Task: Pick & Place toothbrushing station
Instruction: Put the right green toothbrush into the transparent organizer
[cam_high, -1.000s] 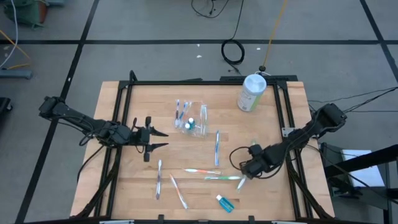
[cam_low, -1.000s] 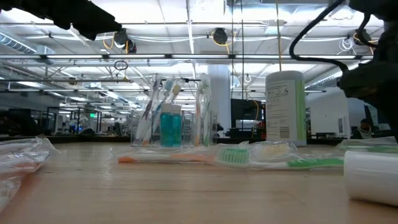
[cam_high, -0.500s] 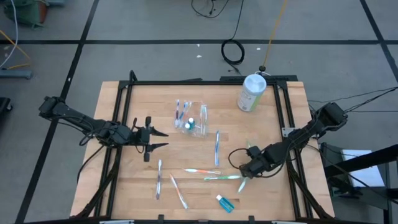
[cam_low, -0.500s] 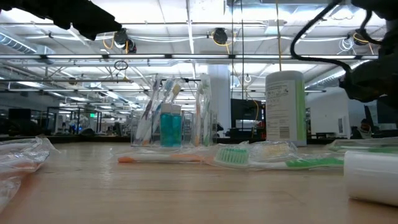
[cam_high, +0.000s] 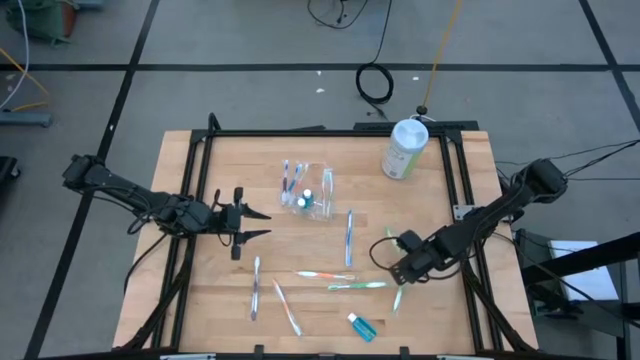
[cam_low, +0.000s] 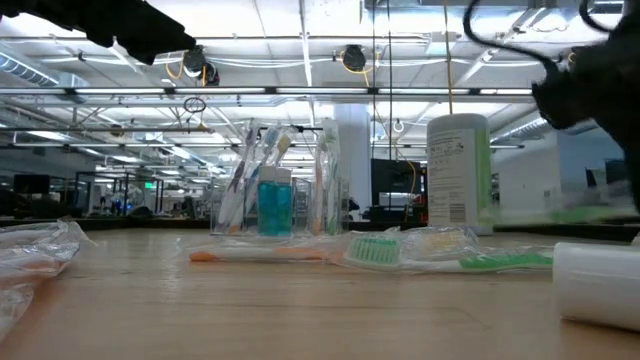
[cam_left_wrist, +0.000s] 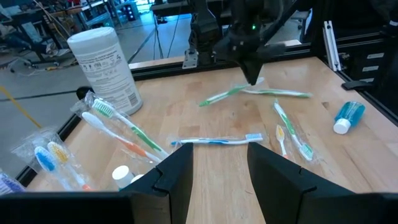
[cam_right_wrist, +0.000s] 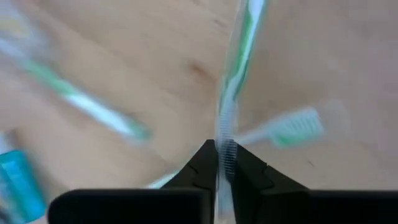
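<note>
High view: toothbrushing station (cam_high: 309, 189) well apart from right claw (cam_high: 397, 283)

Robotics lab hall, grey tiled floor (cam_high: 250, 100), loose cables (cam_high: 375, 82), ceiling light strips (cam_low: 300, 95), distant workstations

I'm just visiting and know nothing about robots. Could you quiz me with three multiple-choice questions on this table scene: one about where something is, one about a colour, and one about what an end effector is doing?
1. Where does the white canister stand on the table?
A. near the far right corner
B. at the near left corner
C. in the middle

2. What colour is the small bottle lying near the table's front edge?
A. red
B. teal blue
C. yellow

3. What is the right end effector doing?
A. hanging open over the canister
B. shut on a green toothbrush
C. holding the bottle

Answers: 1 A, the high view shows it by the far right corner. 2 B, its body shows teal with a white cap. 3 B, the right wrist view shows the fingers pinching the brush.
</note>
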